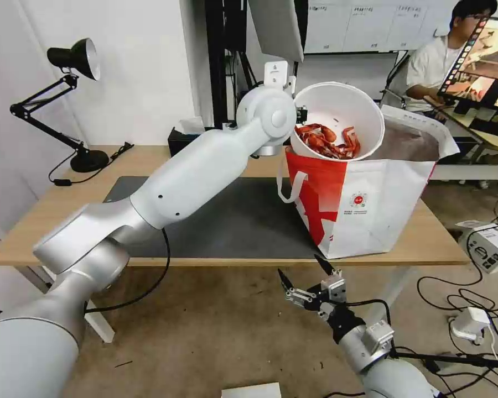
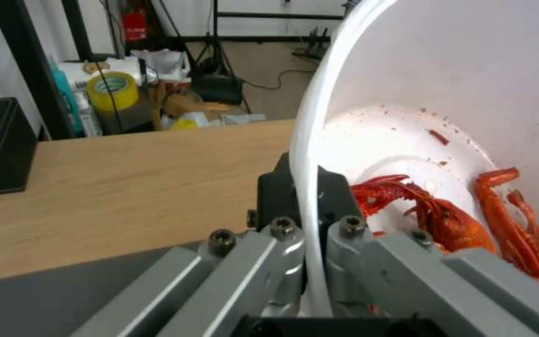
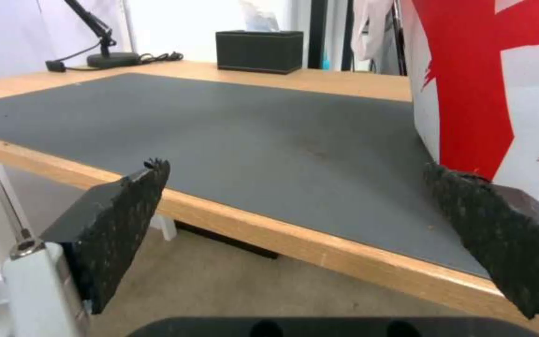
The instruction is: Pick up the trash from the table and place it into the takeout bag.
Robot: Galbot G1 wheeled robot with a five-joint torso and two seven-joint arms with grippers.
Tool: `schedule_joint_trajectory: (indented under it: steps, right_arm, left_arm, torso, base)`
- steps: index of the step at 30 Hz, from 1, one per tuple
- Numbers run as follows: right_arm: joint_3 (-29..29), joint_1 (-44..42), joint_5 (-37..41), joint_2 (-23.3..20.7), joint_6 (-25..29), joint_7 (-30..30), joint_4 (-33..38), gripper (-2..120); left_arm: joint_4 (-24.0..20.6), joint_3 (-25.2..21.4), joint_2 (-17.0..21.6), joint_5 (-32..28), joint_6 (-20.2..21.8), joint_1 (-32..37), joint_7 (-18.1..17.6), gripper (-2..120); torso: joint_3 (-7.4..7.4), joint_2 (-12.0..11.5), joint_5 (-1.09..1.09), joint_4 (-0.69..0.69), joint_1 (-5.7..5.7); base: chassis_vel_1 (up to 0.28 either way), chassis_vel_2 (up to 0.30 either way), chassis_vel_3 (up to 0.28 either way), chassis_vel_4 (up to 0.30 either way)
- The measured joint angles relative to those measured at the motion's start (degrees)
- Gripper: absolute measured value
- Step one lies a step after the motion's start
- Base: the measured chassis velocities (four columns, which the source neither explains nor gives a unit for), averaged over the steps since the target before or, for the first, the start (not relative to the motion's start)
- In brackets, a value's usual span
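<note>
White bowl [image 1: 343, 108] with red shells [image 1: 326, 141]; takeout bag [image 1: 371, 204] white with red pattern, silver lining, small round red logo. Light-wood desk [image 1: 437, 240] with dark grey mat [image 1: 243, 221]. Black tissue box [image 3: 258, 50], black lamp [image 1: 72, 58].

Left arm raised and gripping, right arm low and idle.

The left arm runs from the robot's shoulder at about 8 o'clock in the head view up toward 1 o'clock, elbow bent and the round wrist joint high; its left gripper [image 2: 310, 262] is closed, one finger [image 2: 282, 243] on each side of a thin white rim, clamped on the white bowl [image 1: 343, 110], which it holds tilted. The right arm enters from about 5 o'clock and stays low, its right gripper [image 1: 307, 276] pointing up toward 11 o'clock with the two dark-padded fingers [image 3: 126, 206] spread wide apart and nothing between them.
</note>
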Motion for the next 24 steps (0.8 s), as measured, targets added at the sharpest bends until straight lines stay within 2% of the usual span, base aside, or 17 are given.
schedule_joint_trajectory:
  steps: [7, 24]
  right_arm:
    - [0.00, 0.00, 0.00, 0.00, 0.00, 0.00, 0.00, 100]
    - [0.00, 0.00, 0.00, 0.00, 0.00, 0.00, 0.00, 100]
  left_arm:
    - [-0.95, 0.99, -0.11, 1.25, 0.10, -0.02, 0.62, 0]
    - [-5.40, 4.29, 3.13, 1.56, 3.29, -0.23, 6.41, 0]
  torso:
    - [0.00, 0.00, 0.00, 0.00, 0.00]
    - [0.00, 0.00, 0.00, 0.00, 0.00]
  base:
    - [0.000, 0.000, 0.000, 0.000]
    - [0.000, 0.000, 0.000, 0.000]
